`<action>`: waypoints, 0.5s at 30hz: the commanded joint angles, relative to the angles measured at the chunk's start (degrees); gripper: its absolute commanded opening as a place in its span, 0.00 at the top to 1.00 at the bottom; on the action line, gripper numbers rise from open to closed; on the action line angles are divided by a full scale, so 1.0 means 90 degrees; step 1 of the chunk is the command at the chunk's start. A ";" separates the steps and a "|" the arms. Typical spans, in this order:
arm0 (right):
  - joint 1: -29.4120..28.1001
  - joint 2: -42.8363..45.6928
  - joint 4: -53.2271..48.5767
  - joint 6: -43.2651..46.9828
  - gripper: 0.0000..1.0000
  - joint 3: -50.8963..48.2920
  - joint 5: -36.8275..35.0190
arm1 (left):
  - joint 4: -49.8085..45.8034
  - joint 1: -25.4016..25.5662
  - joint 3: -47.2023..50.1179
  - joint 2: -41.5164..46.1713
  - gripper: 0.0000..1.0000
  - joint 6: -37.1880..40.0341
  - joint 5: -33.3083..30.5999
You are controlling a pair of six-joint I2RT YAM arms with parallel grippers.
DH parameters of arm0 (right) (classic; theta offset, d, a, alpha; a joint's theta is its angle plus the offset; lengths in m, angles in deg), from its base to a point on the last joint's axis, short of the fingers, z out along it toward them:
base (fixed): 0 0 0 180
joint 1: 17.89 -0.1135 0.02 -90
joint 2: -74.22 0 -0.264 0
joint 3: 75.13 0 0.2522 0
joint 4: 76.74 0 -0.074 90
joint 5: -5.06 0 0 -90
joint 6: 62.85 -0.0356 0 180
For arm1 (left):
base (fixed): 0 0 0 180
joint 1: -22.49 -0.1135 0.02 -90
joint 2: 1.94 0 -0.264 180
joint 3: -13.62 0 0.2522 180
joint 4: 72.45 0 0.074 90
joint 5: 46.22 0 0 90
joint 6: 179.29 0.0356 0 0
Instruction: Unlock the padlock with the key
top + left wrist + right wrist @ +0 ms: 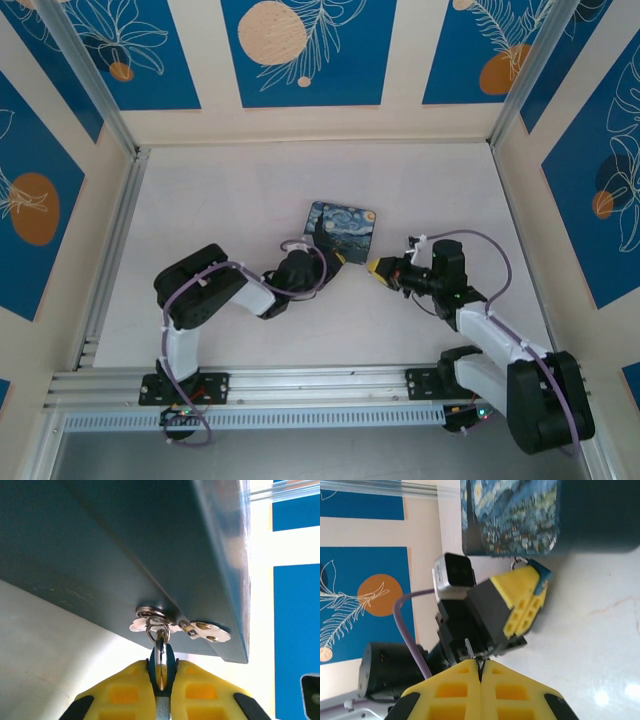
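Left wrist: my left jaws pinch the padlock [160, 660] on the tin [125, 545]; right wrist: my right jaws pinch the key [468, 646], not yet inserted.

The padlock [160, 661] sits at the tin's [125, 555] near edge, apparently hooked to it.

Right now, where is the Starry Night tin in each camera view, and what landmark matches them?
Top external: the tin lies mid-table, just beyond the left claw.
Left wrist: the tin's dark side spans the top, above the left claw.
Right wrist: the tin sits along the top edge, above the left claw.
Shared landmark: the left claw's yellow tips at the tin's edge.
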 commanded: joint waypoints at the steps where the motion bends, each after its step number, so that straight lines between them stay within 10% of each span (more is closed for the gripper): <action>1: -0.0094 0.0306 -0.0145 -0.0208 1.00 -0.0362 0.0040 | 0.0138 -0.0070 -0.0074 0.0286 1.00 -0.0284 0.0296; 15: -0.0469 -0.0113 0.0640 -0.0364 1.00 -0.0610 -0.0332 | 0.0510 -0.0070 0.0112 0.0727 1.00 -0.0764 0.0400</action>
